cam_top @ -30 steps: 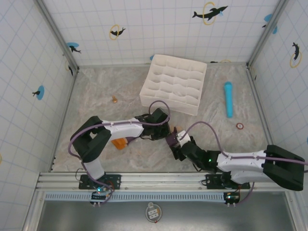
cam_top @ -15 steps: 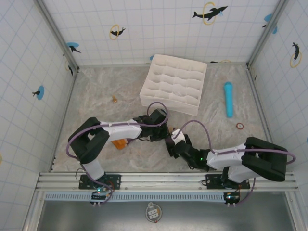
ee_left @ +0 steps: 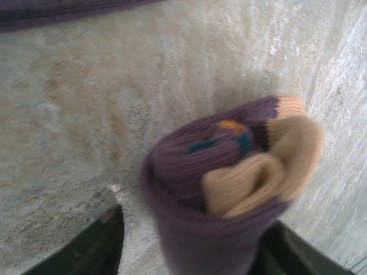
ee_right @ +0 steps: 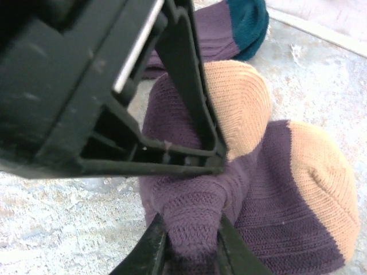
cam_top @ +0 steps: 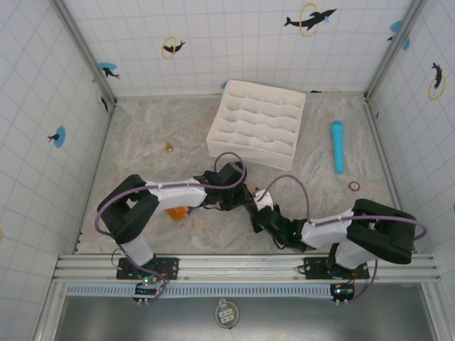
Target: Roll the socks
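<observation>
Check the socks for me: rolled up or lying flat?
Rolled. In the left wrist view the socks form a tight purple coil, tan and orange layers spiralling inside. The right gripper pinches a purple fold.

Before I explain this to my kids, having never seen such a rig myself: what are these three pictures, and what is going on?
Two robot arms are bolted at the table's near edge, each ending in a two-finger gripper. The wide picture comes from a fixed camera above. The other two come from cameras on the wrists. On the table lie a white divided tray, a light blue cylinder, a small red ring and a tiny orange item. Where the arms meet sit the rolled purple socks. The left gripper stands open around the roll. The right gripper pinches a fold of its fabric.
</observation>
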Controlling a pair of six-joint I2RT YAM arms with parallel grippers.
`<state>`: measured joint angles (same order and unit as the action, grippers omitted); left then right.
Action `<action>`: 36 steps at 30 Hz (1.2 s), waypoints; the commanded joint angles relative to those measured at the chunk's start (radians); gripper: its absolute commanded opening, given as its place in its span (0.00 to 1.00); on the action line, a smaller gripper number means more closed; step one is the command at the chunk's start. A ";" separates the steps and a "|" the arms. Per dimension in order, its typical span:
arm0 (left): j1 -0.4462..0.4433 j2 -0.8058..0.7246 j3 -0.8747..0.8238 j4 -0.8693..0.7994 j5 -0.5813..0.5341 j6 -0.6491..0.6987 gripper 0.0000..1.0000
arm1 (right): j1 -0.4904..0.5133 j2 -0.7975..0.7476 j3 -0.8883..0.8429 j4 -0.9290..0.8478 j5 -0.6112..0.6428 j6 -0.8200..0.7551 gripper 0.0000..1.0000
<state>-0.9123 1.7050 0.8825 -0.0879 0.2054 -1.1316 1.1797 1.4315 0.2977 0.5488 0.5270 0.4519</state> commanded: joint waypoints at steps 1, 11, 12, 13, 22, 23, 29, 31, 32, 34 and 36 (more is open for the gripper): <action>-0.002 -0.029 -0.020 -0.028 0.022 -0.004 0.70 | -0.060 -0.012 -0.059 -0.052 -0.082 0.081 0.09; -0.002 -0.121 -0.098 0.170 -0.007 0.042 0.82 | -0.302 -0.071 -0.189 0.024 -0.514 0.353 0.03; -0.002 -0.126 -0.104 0.185 -0.011 0.051 0.82 | -0.328 -0.079 -0.205 0.037 -0.547 0.378 0.03; -0.002 -0.129 -0.106 0.193 -0.012 0.061 0.82 | -0.350 -0.087 -0.218 0.045 -0.575 0.409 0.02; -0.005 -0.071 -0.090 0.235 0.021 0.101 0.75 | -0.537 -0.052 -0.258 0.062 -0.851 0.607 0.01; -0.005 -0.063 -0.089 0.240 0.026 0.102 0.73 | -0.547 -0.048 -0.259 0.065 -0.863 0.620 0.02; -0.035 -0.008 -0.069 0.269 0.035 0.093 0.66 | -0.600 -0.031 -0.272 0.077 -0.901 0.696 0.02; -0.046 0.010 -0.068 0.272 0.025 0.073 0.65 | -0.621 -0.014 -0.285 0.119 -0.943 0.727 0.02; -0.051 0.016 -0.071 0.283 0.021 0.064 0.65 | -0.631 -0.003 -0.291 0.145 -0.958 0.742 0.02; -0.059 0.027 -0.074 0.301 0.006 0.051 0.65 | -0.646 0.019 -0.298 0.183 -0.983 0.768 0.02; -0.061 0.038 -0.070 0.309 -0.005 0.047 0.65 | -0.655 0.036 -0.299 0.192 -0.996 0.782 0.02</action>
<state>-0.9684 1.7214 0.7918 0.1898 0.2237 -1.0649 0.5335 1.4166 0.0494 0.8925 -0.4248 1.1736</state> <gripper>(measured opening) 0.649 0.202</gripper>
